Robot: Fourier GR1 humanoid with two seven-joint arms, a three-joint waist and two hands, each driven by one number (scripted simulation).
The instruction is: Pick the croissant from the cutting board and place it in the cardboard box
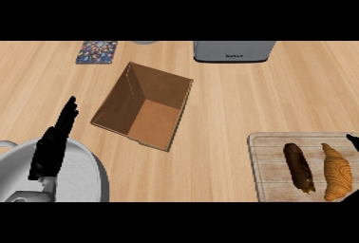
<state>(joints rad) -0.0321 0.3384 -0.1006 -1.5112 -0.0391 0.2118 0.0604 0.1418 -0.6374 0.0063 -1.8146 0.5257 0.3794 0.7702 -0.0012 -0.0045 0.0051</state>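
The golden croissant (337,172) lies lengthwise on the right part of the pale wooden cutting board (270,161), at the lower right of the head view. The open brown cardboard box (144,105) stands at the counter's middle, left of the board, with nothing inside. My left hand (52,142) rests open at the lower left, fingers straight and pointing up, well away from both. Of my right hand (354,141) only a small black tip shows at the right edge, just above the croissant and not touching it.
A dark brown elongated pastry (298,167) lies on the board just left of the croissant. A grey appliance (234,51) stands at the back, with a patterned card (97,51) at the back left. Bare wooden counter separates box and board.
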